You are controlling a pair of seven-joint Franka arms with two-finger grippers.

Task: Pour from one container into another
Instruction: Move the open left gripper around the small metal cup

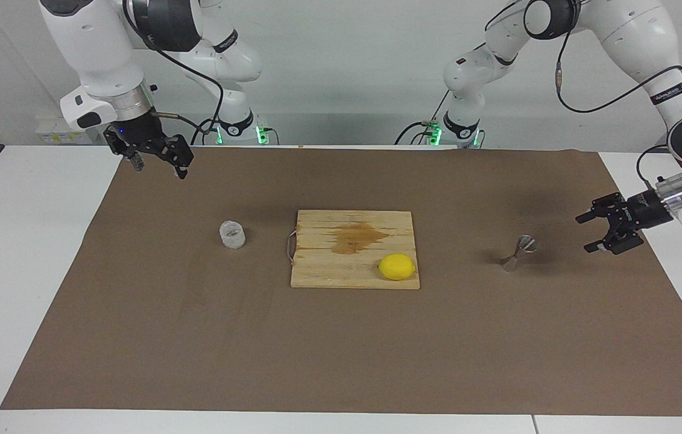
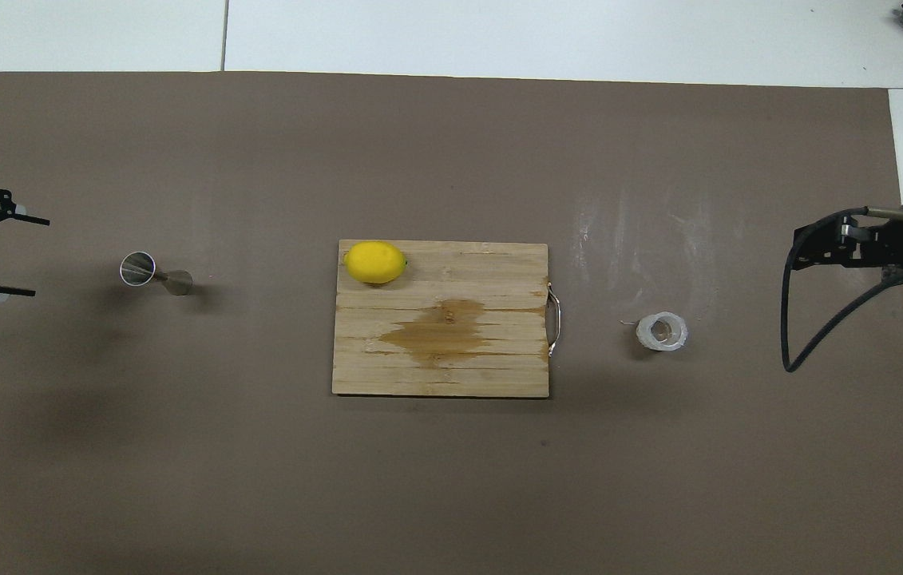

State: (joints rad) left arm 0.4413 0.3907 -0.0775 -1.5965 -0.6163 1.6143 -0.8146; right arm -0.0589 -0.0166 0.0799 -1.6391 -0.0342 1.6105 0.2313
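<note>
A rectangular wooden cutting board (image 1: 356,248) with a dark wet stain and a thin metal handle lies at the middle of the brown paper sheet (image 1: 341,349) that covers the white worktop (image 1: 21,241); all places are given from this board. An oval yellow lemon (image 1: 397,267) rests on the board's corner that is farther from the robots and toward the left arm's end. The small short clear textured glass cup (image 1: 232,234) stands upright on the paper beside the board, toward the right arm's end and apart from it. The small silvery metal hourglass-shaped jigger (image 1: 520,253) stands on the paper toward the left arm's end, well apart from the board.

The left hand (image 1: 595,230) hangs low over the paper's edge at the left arm's end, a short way off from the jigger and not touching it; its fingers (image 2: 20,255) are spread wide and point toward the jigger. The right hand (image 1: 158,165) is raised over the middle of the paper's edge at the right arm's end, well apart from the cup, its fingers spread and holding nothing.
</note>
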